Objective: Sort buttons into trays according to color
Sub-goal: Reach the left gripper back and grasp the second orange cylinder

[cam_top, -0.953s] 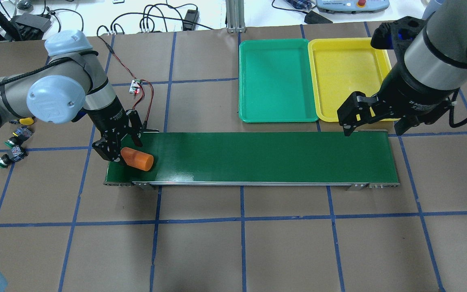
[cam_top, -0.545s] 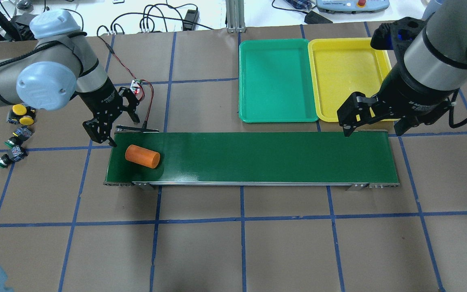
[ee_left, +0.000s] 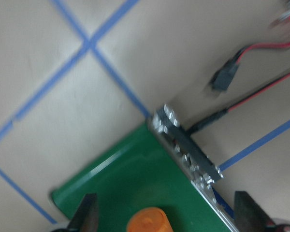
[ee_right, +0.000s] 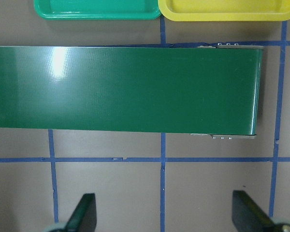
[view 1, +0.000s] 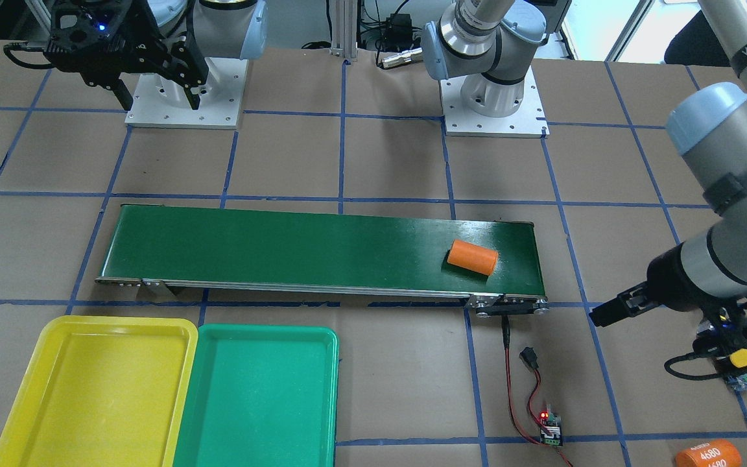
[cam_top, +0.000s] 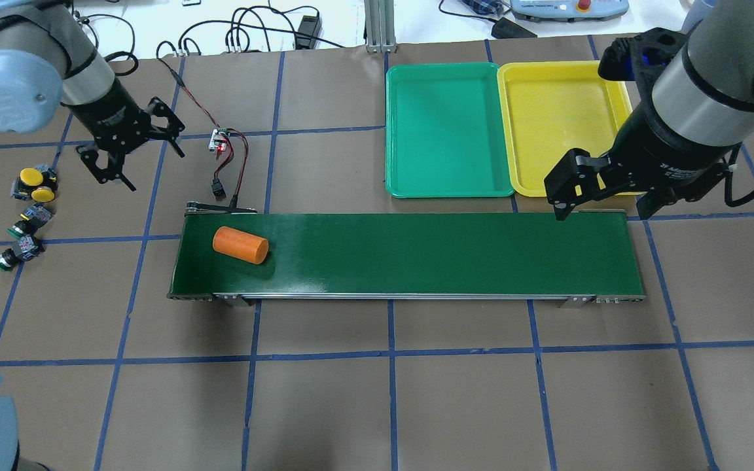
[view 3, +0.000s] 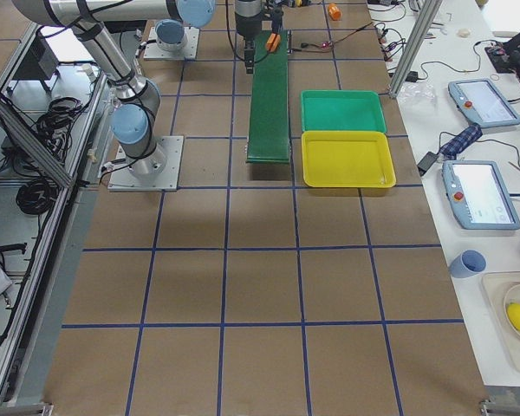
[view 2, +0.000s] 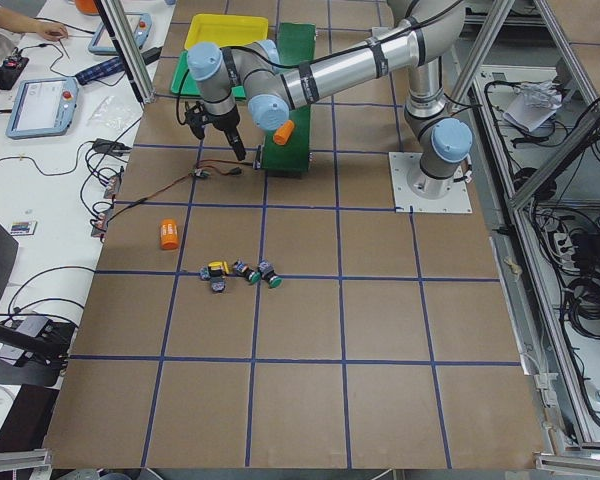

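Two yellow-capped buttons (cam_top: 32,183) and two green-capped buttons (cam_top: 18,239) lie in a cluster on the table's left edge; they also show in the exterior left view (view 2: 240,272). The green tray (cam_top: 449,131) and the yellow tray (cam_top: 560,124) sit side by side, both empty, behind the belt's right half. My left gripper (cam_top: 154,170) is open and empty, above the table between the buttons and the belt's left end. My right gripper (cam_top: 603,210) is open and empty, over the belt's far right edge in front of the yellow tray.
A long dark-green conveyor belt (cam_top: 416,255) crosses the middle, with an orange cylinder (cam_top: 240,245) lying on its left end. Red and black wires and a small circuit board (cam_top: 220,140) lie behind that end. Another orange cylinder marked 4680 (view 1: 711,454) lies beyond the buttons.
My left gripper has come away from the orange cylinder and moved back and left, toward the buttons. The cylinder has drifted slightly right along the belt. The right arm has not moved.
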Controlling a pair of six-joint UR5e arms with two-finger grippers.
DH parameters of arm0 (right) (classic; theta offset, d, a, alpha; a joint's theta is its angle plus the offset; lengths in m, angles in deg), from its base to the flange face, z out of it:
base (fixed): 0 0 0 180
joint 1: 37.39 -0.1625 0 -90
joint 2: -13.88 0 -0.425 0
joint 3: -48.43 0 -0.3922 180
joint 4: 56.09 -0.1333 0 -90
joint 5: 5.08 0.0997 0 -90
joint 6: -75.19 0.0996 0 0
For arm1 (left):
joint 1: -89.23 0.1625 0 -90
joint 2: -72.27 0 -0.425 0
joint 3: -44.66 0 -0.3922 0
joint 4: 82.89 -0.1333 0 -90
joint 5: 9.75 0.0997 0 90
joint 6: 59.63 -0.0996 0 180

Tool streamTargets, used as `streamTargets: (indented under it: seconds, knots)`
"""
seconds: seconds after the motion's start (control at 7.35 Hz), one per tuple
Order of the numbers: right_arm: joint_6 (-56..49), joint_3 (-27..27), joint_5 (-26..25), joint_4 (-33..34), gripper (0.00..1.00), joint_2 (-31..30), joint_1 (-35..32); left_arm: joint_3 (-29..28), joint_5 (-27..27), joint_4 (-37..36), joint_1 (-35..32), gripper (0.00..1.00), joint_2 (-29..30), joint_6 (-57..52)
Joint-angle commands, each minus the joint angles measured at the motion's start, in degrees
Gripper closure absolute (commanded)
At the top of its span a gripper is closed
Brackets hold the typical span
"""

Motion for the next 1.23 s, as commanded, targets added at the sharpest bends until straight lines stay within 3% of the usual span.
streamTargets:
  seconds: [0.0,0.27,0.41,0.68,1.09]
  knots:
    - [-0.08,0.00,0.00,-0.03,0.00,-0.02,0.03,-10.48,-0.20,-0.19,2.91,0.00,8.18,-34.55]
    - [-0.08,0.00,0.00,-0.03,0.00,-0.02,-0.06,-14.99,0.40,-2.37,7.32,0.00,15.47,-56.85]
    - [-0.08,0.00,0.00,-0.03,0.00,-0.02,0.03,-15.70,0.41,-5.96,7.50,0.00,18.47,-62.51]
    - [0.00,0.35,0.00,-0.03,0.00,-0.02,0.03,-20.07,2.67,-7.83,8.73,0.00,23.22,-69.31]
    - [0.00,1.49,0.00,0.14,0.00,-0.55,0.03,-29.23,1.91,-8.54,8.91,0.00,30.61,-77.07]
